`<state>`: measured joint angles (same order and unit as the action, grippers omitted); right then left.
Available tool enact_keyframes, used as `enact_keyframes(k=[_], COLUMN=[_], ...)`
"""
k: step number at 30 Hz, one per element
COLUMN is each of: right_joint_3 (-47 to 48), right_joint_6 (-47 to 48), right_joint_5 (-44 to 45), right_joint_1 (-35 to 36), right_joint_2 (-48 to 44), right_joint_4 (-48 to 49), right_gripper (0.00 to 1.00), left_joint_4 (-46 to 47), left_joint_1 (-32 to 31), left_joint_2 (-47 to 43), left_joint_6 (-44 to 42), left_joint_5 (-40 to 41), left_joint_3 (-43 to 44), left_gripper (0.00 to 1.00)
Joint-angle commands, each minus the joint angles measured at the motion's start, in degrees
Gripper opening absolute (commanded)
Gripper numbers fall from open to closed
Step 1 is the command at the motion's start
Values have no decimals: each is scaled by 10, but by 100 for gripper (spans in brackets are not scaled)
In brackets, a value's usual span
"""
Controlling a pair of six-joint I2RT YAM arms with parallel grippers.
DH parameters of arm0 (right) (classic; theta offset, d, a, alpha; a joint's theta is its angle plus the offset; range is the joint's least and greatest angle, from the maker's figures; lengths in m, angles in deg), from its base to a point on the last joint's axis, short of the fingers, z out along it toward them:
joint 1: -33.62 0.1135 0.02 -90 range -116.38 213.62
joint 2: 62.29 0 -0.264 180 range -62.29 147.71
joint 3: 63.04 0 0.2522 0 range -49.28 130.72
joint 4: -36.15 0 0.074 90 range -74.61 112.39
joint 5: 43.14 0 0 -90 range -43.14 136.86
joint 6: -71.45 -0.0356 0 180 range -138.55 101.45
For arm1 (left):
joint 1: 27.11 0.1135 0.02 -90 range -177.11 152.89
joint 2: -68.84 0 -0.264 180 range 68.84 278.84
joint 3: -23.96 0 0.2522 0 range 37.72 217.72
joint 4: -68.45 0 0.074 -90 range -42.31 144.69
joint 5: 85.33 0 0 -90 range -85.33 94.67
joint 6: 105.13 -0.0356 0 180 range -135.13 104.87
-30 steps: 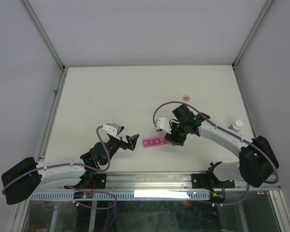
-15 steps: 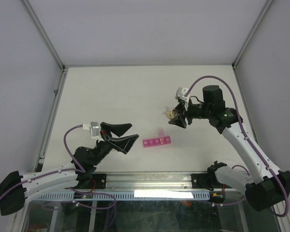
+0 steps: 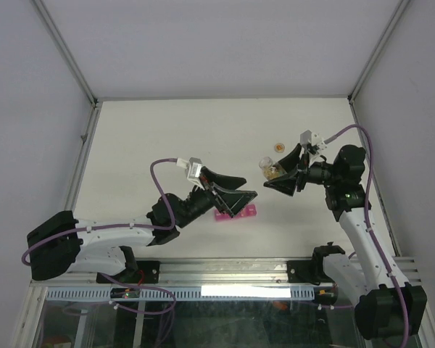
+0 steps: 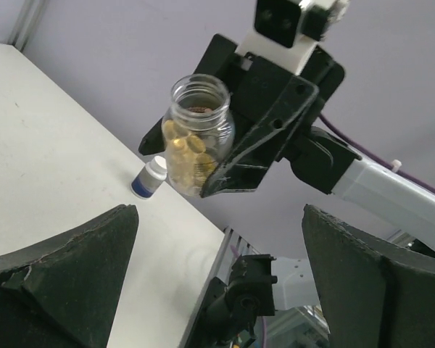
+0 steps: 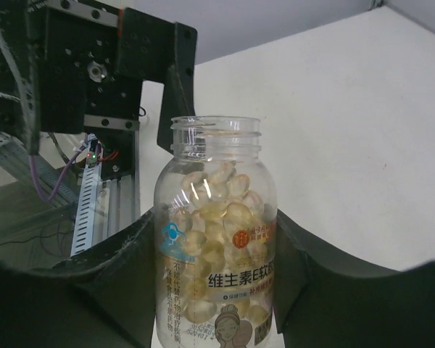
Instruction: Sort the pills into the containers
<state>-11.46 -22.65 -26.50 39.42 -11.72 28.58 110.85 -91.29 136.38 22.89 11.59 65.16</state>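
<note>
Was a robotics lab test cell: bare white table (image 3: 167,138) boxed in by plain grey panels (image 3: 217,43) on aluminium posts (image 3: 65,52). Left arm (image 3: 109,235) and right arm (image 3: 362,233) were bolted to a slotted rail (image 3: 225,270) at its near edge (white cable duct (image 3: 80,293) and loose wiring (image 3: 167,303) ran under it).

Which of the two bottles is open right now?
The clear bottle full of yellow capsules, held up in the right hand: its mouth has no cap. The small bottle standing on the table has its white cap on.
</note>
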Motion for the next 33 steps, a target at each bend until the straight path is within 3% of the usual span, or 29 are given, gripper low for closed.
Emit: enact_keyframes(k=[1,8,16,25,33], right_joint_3=[15,8,25,27,30], right_joint_6=[-38,-19,5,-9,-9], right_joint_5=[-25,-27,-19,-5,-5], right_joint_1=[-5,-13,-39,-66,-120], right_joint_2=[-37,-42,-58,-67,-81], right_joint_4=[85,74,32,32,43], right_gripper=[0,0,0,1,1], left_joint_4=[20,-1,2,-51,-125], left_joint_1=[-23,-32,-32,-16,53], left_joint_2=[36,68,68,63,75], left_joint_6=[-33,-40,-68,-93,-93], left_joint_5=[52,88,106,22,-58], left_joint_3=[55,106,105,125,114], left_gripper=[99,99,99,99,96])
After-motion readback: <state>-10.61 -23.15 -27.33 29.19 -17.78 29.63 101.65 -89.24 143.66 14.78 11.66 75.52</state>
